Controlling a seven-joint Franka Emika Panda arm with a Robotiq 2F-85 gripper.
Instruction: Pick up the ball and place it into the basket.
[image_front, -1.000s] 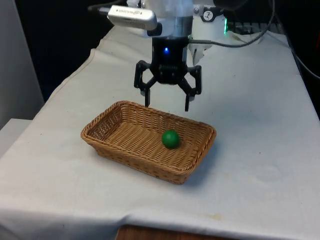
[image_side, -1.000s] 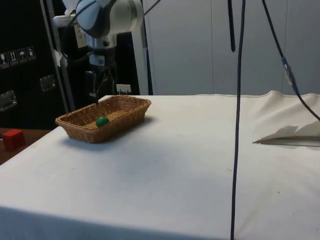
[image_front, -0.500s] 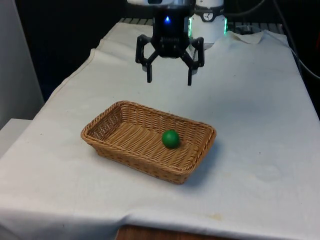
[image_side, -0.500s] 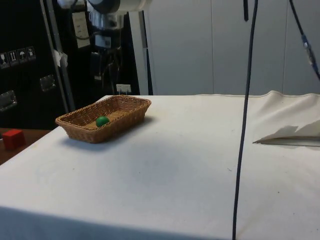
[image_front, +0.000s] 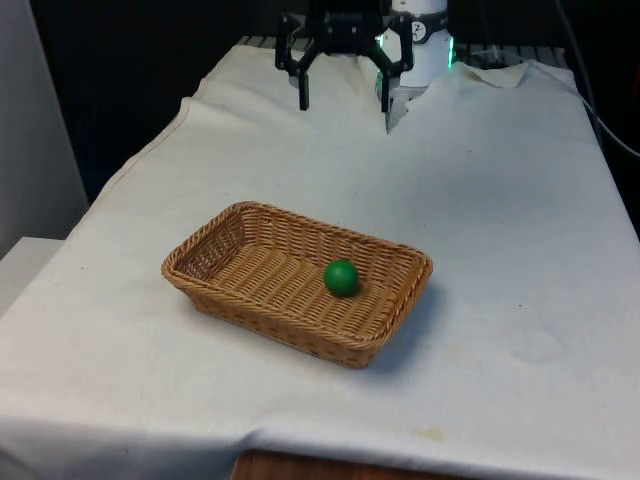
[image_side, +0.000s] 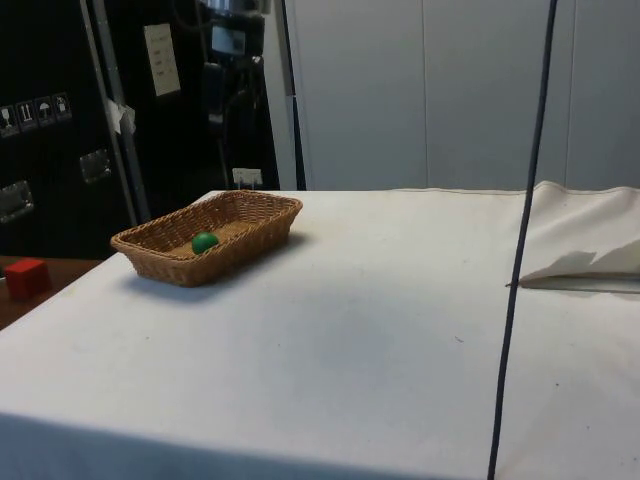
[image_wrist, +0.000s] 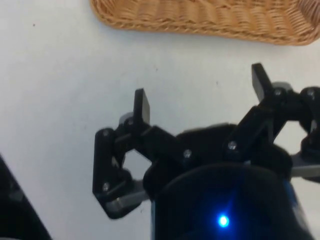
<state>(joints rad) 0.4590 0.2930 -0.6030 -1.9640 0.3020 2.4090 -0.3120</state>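
Note:
A small green ball (image_front: 341, 277) lies inside the woven wicker basket (image_front: 230, 230), towards the front view's right half of it. From the side, the ball (image_side: 204, 241) rests near the basket's (image_side: 262, 222) front wall. My black gripper (image_front: 345, 97) hangs open and empty, high above the table and behind the basket. Both fingers (image_wrist: 142, 105) are spread wide over white cloth in the wrist view, where my gripper (image_wrist: 200, 90) sits short of the basket's rim (image_wrist: 200, 27).
A red block (image_side: 27, 277) sits on a lower surface beyond the table's edge in the side view. A dark cable (image_side: 520, 250) hangs down in the side view. Folded cloth (image_side: 585, 265) lies on the table well away from the basket.
My gripper has risen steadily from just above the basket's far rim and drawn back towards the table's far end, staying open. The ball and basket have not moved.

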